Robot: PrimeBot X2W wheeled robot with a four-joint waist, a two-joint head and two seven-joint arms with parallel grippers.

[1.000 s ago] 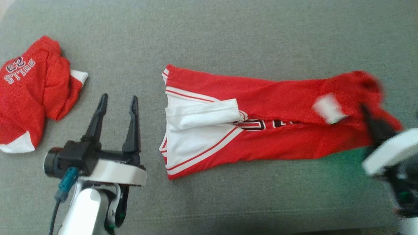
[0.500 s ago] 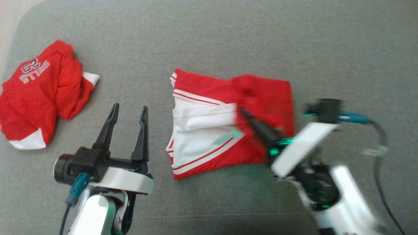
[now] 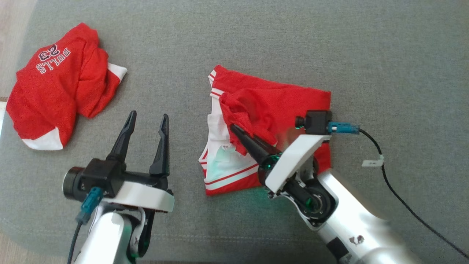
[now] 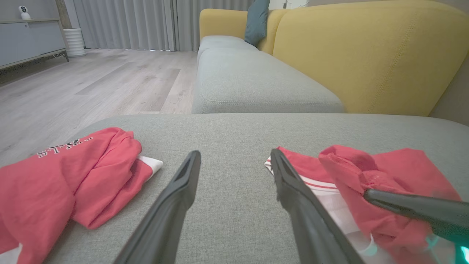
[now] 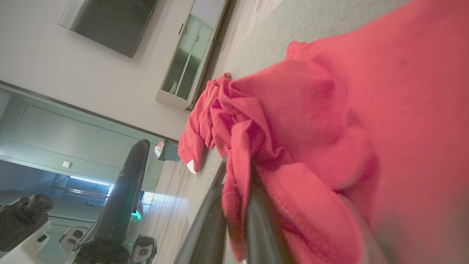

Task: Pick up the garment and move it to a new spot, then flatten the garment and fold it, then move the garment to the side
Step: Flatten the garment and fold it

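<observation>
- My right gripper [image 3: 235, 129] is clamped shut on the red end of the jersey [image 3: 293, 106]. The right wrist view shows the cloth pinched and bunched between the fingers.
- A second ago that end lay stretched out at the far right of the head view, with the jersey running long across the middle. I have since swept it leftward, and it now sits in a lump on top of the white panel at the centre.
- So the jersey is doubled over. It lies on the grey cushion [image 3: 329, 55] in the middle of the frame, about half as long as it was, with the fold along its right edge.
- The whole picture has also slid a little to the right, so part of the shift is the camera. The fold itself is real.
- My left gripper [image 3: 148, 115] has not moved: jaws wide apart, holding nothing, at lower left just beside the jersey and clear of it.
- The other shirt [image 3: 55, 84] lies crumpled at upper left, well apart from the work.
- I judge the fold to be nearly made but untidy. The top layer is wrinkled, and a white strip with a red stripe shows uncovered at lower left.
- What is left, as I read it: lay the end down square, let go, smooth it, then move the jersey aside.
- The cloth may cling to my fingers when I release it and drag the layer back.
</observation>
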